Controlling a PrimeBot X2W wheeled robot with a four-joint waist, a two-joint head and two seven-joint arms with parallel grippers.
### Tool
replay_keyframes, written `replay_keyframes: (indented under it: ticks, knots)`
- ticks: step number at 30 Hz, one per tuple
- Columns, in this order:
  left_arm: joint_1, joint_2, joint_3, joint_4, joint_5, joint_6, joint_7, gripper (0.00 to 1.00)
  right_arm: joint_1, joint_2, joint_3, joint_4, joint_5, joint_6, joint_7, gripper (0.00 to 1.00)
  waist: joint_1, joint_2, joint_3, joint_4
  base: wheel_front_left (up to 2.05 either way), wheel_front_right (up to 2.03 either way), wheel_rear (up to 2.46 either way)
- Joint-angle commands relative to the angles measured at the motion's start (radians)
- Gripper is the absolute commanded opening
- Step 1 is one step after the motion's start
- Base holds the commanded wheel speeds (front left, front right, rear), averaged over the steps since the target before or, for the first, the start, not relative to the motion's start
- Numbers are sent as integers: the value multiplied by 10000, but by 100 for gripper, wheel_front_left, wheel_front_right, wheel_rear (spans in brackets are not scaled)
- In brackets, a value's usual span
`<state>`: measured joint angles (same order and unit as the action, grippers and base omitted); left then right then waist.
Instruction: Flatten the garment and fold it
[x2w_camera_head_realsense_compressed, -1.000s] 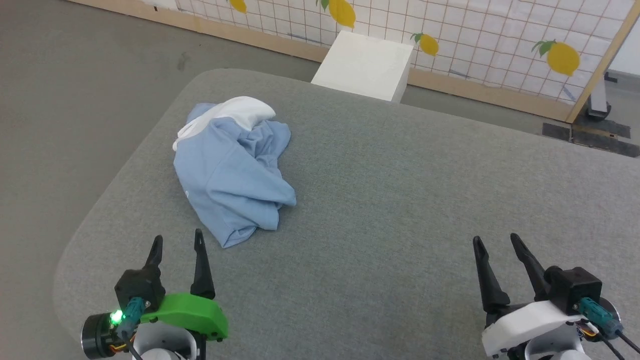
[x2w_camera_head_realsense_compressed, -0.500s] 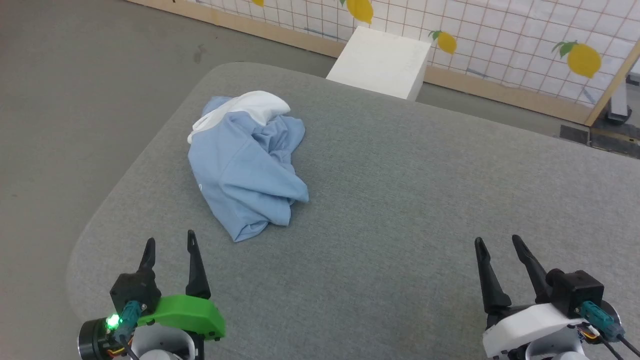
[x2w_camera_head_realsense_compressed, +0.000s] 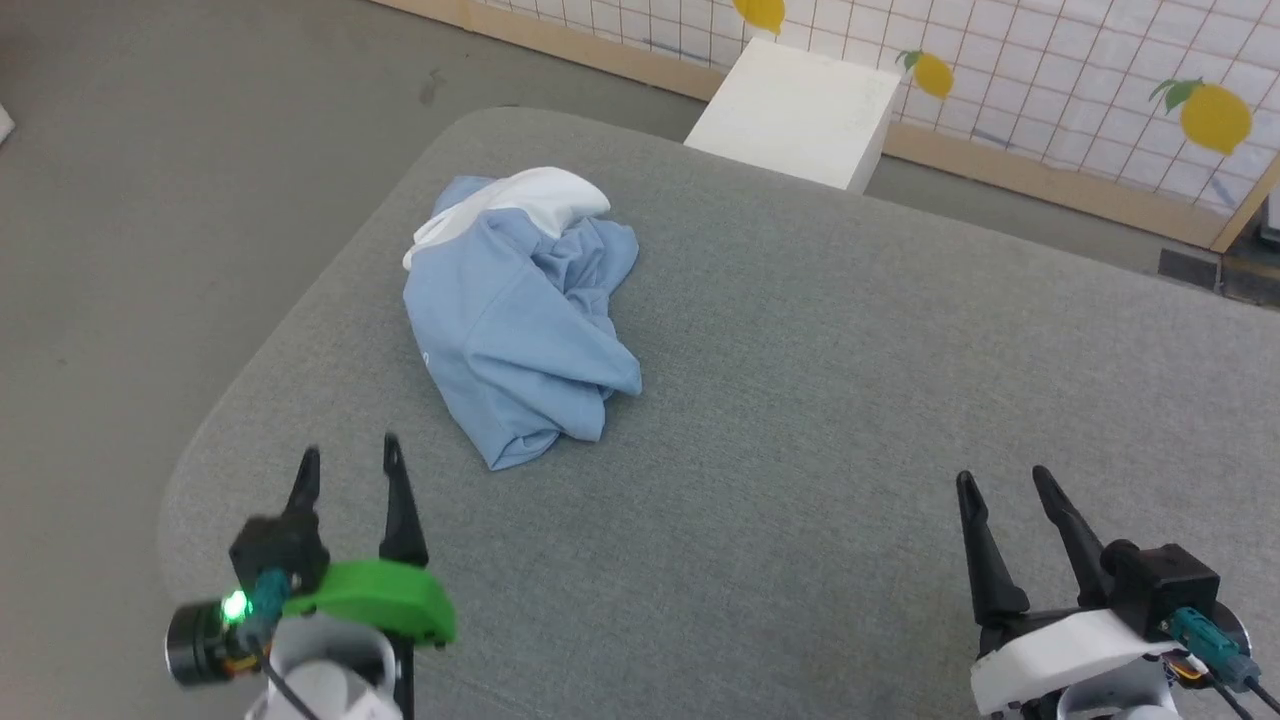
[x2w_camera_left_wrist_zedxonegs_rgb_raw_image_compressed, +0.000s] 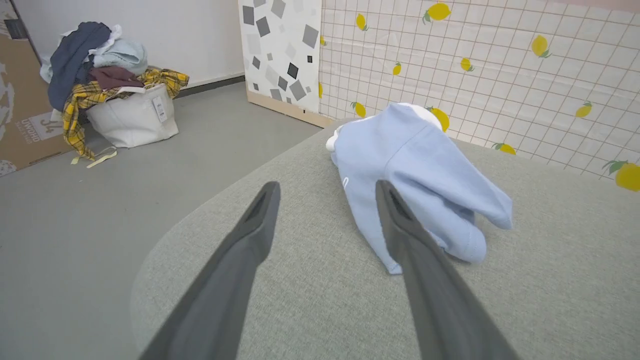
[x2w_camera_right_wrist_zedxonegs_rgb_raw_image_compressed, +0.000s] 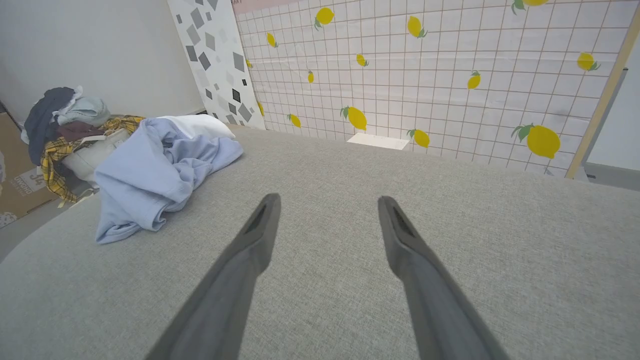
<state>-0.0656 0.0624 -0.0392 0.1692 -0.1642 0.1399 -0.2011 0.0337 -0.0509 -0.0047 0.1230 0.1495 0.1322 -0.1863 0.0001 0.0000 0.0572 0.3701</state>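
Just ahead of the left gripper (x2w_camera_head_realsense_compressed: 350, 448), slightly to its right, the garment (x2w_camera_head_realsense_compressed: 520, 330) is seen crumpled on the grey table (x2w_camera_head_realsense_compressed: 800, 400) — white collar (x2w_camera_head_realsense_compressed: 530, 190) at its far end. That gripper is spread and empty; the right gripper (x2w_camera_head_realsense_compressed: 1002, 475), likewise spread, is found well apart from the cloth, which lies to its left.

So the bench (x2w_camera_head_realsense_compressed: 800, 400) is matt grey woven fabric, kinda coarse. The garment (x2w_camera_head_realsense_compressed: 520, 320) is soft matt cloth, and the left gripper (x2w_camera_head_realsense_compressed: 350, 448) has a smooth green plastic shell.
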Motion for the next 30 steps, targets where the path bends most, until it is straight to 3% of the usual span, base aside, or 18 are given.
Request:
replay_keyframes:
  ticks: [1, 7, 9, 13, 18, 23, 29, 30]
  knots:
    - [-565, 125, -8, 136, -177, -129, 1, 100, -57, 5, -19, -85, 34, -12, -40, 100, -1, 0, 173, -41, 0, 0, 0]
    - [-2674, 725, -12, 1049, -764, -971, 757, 100, -452, 6, -135, -566, -131, -13, 207, 100, -1, 0, 1003, -413, 0, 0, 0]
    - [-3949, 1025, 7, 1843, -1213, -1471, 1498, 100, -705, 6, -269, -947, -304, -14, 415, 100, -1, 0, 1618, -699, 0, 0, 0]
    - [-5457, 1277, 108, 3119, -2047, -2001, 2928, 100, -927, 6, -470, -1413, -452, -14, 661, 100, -1, 0, 2425, -1036, 0, 0, 0]
    - [-6782, 1535, 192, 4583, -2882, -2197, 4877, 100, -1012, 7, -781, -1895, -602, -15, 842, 100, -1, 0, 3320, -1274, 0, 0, 0]
    - [-7336, 1493, 171, 5816, -3506, -2069, 6740, 100, -982, 7, -981, -2222, -628, -15, 908, 100, -1, 0, 3925, -1253, 0, 0, 0]
    - [-7003, 1236, 168, 6313, -3736, -1702, 7475, 100, -914, 7, -1039, -2217, -565, -15, 875, 100, -1, 0, 4011, -1107, 0, 0, 0]
    - [-6940, 1283, 231, 6251, -3671, -1581, 7019, 0, -929, 7, -990, -2100, -519, -15, 822, 100, -1, 0, 3900, -1053, 0, 0, 0]
